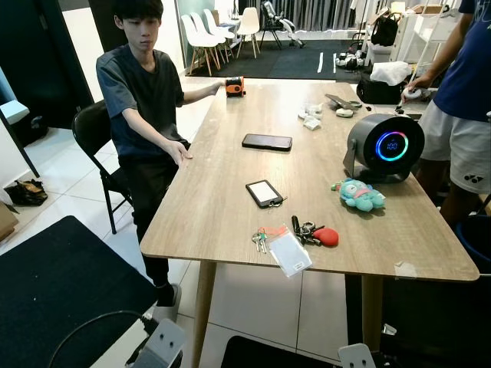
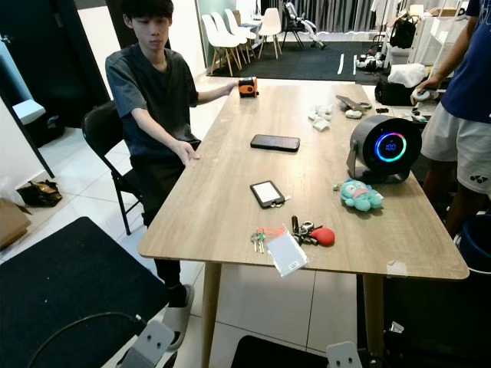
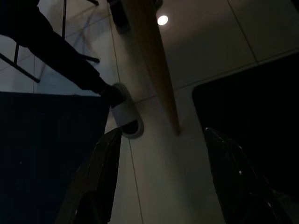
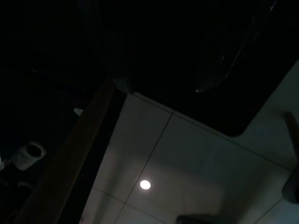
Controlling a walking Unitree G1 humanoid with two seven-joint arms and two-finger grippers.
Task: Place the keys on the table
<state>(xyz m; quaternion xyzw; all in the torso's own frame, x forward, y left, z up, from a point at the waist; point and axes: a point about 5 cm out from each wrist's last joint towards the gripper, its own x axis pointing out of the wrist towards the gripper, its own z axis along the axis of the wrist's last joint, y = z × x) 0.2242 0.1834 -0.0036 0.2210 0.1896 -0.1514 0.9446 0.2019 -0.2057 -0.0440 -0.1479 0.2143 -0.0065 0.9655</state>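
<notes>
The keys (image 1: 261, 239) lie on the wooden desk (image 1: 222, 184) near its front edge, touching a clear card sleeve (image 1: 290, 252) that overhangs the edge a little, with a second bunch carrying a black fob and a red tag (image 1: 314, 233) just beside it. Both arms hang low beneath the desk edge, well below and short of the keys. The left hand (image 3: 161, 179) has its two black fingers spread wide over the tiled floor, pointing toward a desk leg (image 3: 156, 70) and a person's slippered foot (image 3: 125, 114); the right hand's view is too dark, so I cannot tell its state. Beyond the keys sit a small black device (image 1: 264, 193), a dark phone (image 1: 267, 142), a teal plush toy (image 1: 359, 195) and a round speaker with a glowing ring (blue and pink) (image 1: 383, 146). A seated person rests a hand (image 1: 179, 153) on the desk's left edge; another person stands at the right.
</notes>
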